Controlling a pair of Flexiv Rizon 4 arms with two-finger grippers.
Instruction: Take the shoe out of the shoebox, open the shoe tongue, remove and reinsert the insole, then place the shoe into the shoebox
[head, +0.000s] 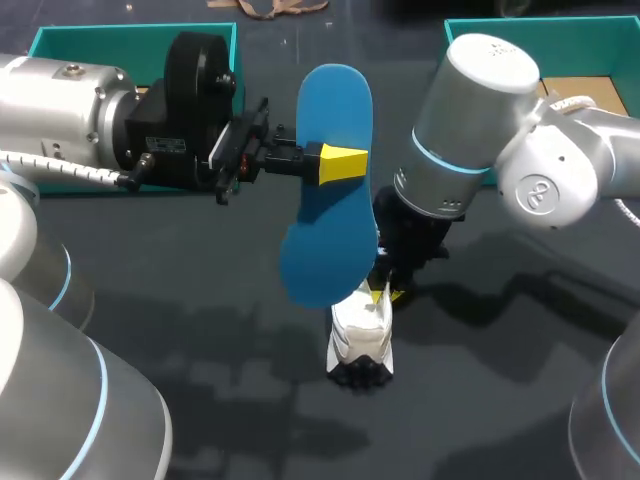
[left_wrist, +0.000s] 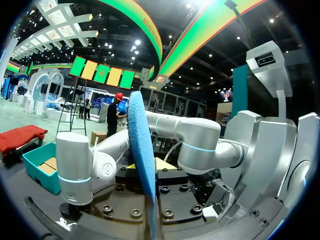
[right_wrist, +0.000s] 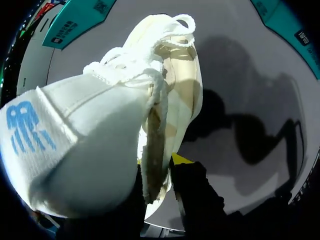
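We judge the task to be about halfway through. The shoe (head: 360, 335) is out of its box and stands on the dark table (head: 200, 300), just off the middle toward 5 o'clock in the head view. Two teal shoeboxes sit at the far edge, one at 11 o'clock (head: 60, 40) and one at 1 o'clock (head: 520, 28), and neither has a shoe in it. The blue insole (head: 335, 100) is out as well. Our left gripper (head: 338, 165) is clamped on it about mid-length, one yellow tip on each face, and holds it in the air over the middle of the table. Its long axis runs from 12 o'clock to 6 o'clock, and its lower end hangs well above the shoe. Our right gripper (head: 383, 292) comes down onto the shoe from the 1 o'clock side. In the right wrist view, the shoe's side wall runs between the dark fingers, so we take the gripper to be closed on the shoe's rim, though only one yellow tip shows. The same view shows loose laces and a raised tongue, so we count the opening step as done. Two steps are left: slide the insole back into the shoe, then lift the shoe into a shoebox.
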